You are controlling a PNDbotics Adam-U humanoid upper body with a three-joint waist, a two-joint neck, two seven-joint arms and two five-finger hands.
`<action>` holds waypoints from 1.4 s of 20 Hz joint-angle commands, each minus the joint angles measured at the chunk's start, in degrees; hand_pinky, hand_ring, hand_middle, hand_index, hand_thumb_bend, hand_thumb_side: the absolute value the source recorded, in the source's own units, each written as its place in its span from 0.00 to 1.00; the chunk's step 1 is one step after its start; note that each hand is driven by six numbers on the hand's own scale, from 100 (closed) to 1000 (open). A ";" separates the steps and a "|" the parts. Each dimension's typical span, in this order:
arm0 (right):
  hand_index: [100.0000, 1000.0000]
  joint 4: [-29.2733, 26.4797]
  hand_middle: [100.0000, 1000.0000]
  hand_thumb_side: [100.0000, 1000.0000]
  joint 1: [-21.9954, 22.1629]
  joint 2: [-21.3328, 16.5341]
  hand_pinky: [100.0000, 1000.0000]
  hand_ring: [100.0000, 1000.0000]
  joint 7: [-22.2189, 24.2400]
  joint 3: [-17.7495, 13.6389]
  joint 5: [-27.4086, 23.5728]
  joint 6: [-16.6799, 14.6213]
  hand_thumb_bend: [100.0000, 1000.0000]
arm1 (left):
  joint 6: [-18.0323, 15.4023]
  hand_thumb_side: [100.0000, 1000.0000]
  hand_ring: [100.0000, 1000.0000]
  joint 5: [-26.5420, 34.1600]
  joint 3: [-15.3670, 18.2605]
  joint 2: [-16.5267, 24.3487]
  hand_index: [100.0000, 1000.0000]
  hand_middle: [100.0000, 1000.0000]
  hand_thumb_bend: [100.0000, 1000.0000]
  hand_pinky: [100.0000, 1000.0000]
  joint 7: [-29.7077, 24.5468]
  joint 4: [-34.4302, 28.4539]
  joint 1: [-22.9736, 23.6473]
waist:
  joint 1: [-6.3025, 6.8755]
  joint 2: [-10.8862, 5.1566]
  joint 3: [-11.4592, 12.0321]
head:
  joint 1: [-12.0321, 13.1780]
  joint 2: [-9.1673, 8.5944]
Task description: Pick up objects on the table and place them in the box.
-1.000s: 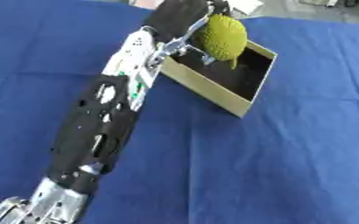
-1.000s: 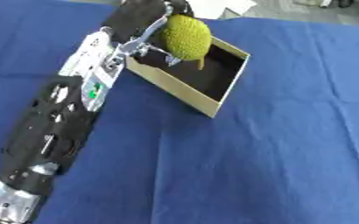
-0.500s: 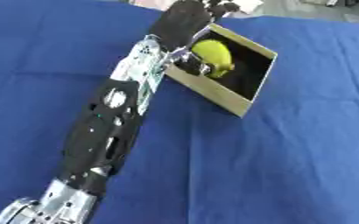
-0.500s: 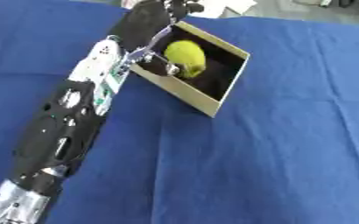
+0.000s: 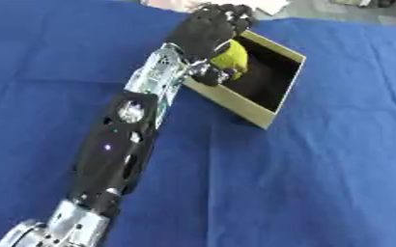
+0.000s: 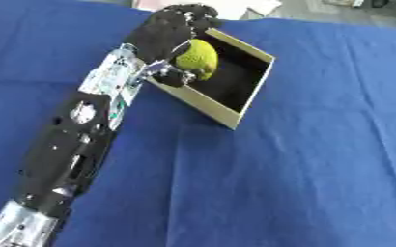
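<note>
Toward the far edge of the tabletop (image 5: 336, 183), which is covered in blue cloth, an open cardboard box (image 5: 267, 99) sits askew, one corner turned toward the near edge. The left hand (image 5: 205, 30) reaches over the box's left wall, fingers opened beside a yellow-green ball (image 6: 198, 57). The thumb side of the hand is near the ball at the wall's rim. The ball is loose inside the box, against the dark interior, and whether it touches the floor of the box cannot be told.

The arm runs in a long diagonal from the near left corner of the tabletop up to the box, and this seems to be why the hand comes in over the left wall rather than from above. That path keeps the wrist clear of the rim and puts the ball into the open space. The hold was kept, presumably, until the ball was low enough to let go without bouncing out.

A second ago the ball was held above the box's far left corner, clear of the rim and showing its full round shape. Half a second ago it had dropped inside the walls. Now it lies closer against the left wall, more covered by the hand. The box itself has kept its place on the cloth. The right hand shows in neither view.
</note>
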 commanded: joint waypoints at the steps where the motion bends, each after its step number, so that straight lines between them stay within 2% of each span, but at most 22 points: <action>1: 0.74 -0.92 0.58 0.51 -0.33 -0.89 0.75 0.72 -0.02 -0.30 -0.15 0.11 0.00 | 0.32 0.00 0.81 1.22 0.21 0.02 0.86 0.79 0.67 0.73 1.25 -1.41 -0.74 | 0.02 -1.20 -0.01 | -0.03 -0.05; 12: 0.74 -0.92 0.58 0.48 -0.08 -1.52 0.75 0.72 -0.22 -0.50 0.08 -0.24 0.00 | 1.26 0.00 0.79 7.50 -0.77 0.69 0.83 0.76 0.65 0.74 3.78 -8.02 -0.82 | -0.61 -1.79 0.42 | -0.09 0.38; 16: 0.74 -0.92 0.58 0.47 0.27 -1.91 0.75 0.71 -0.66 -0.96 0.36 -0.42 0.00 | 0.40 0.00 0.76 11.01 1.39 1.55 0.80 0.72 0.47 0.75 7.00 -13.21 -0.99 | -0.53 -1.90 0.90 | -1.09 0.76; 17: 0.74 -0.92 0.58 0.47 0.38 -2.05 0.75 0.71 -0.81 -1.08 0.48 -0.45 0.00 | 0.25 0.00 0.76 11.96 2.06 1.99 0.80 0.72 0.47 0.75 7.93 -14.72 -0.86 | -0.47 -1.90 1.04 | -1.38 0.85; 20: 0.74 -0.92 0.58 0.46 0.72 -2.67 0.75 0.71 -1.34 -1.53 0.96 -0.56 0.00 | 0.48 0.00 0.71 14.69 3.99 5.07 0.74 0.65 0.34 0.71 10.66 -19.14 -0.35 | -0.08 -2.01 1.88 | -2.90 1.35; 22: 0.74 -0.92 0.58 0.46 0.88 -3.11 0.75 0.71 -1.73 -1.78 1.29 -0.65 0.00 | 1.18 0.00 0.69 16.51 4.50 7.74 0.72 0.63 0.28 0.70 12.48 -22.11 0.69 | 0.18 -2.03 2.31 | -3.67 1.55; 23: 0.74 -0.92 0.58 0.45 1.04 -3.47 0.75 0.71 -1.94 -1.97 1.51 -0.72 0.00 | 1.83 0.00 0.68 17.41 4.96 9.08 0.71 0.62 0.28 0.70 13.37 -23.56 1.31 | 0.38 -2.08 2.80 | -4.34 1.68; 25: 0.74 -0.92 0.58 0.45 1.38 -4.14 0.75 0.71 -2.38 -2.30 1.97 -0.85 0.00 | 3.38 0.00 0.65 19.14 5.47 11.82 0.69 0.58 0.20 0.69 15.11 -26.38 2.70 | 0.75 -2.15 3.52 | -5.27 1.86; 28: 0.74 -0.92 0.58 0.45 1.59 -4.94 0.75 0.71 -3.01 -2.62 2.56 -0.97 0.00 | 6.01 0.00 0.61 21.83 6.17 16.17 0.66 0.54 0.18 0.67 17.80 -30.75 5.71 | 1.31 -2.19 4.63 | -6.32 1.94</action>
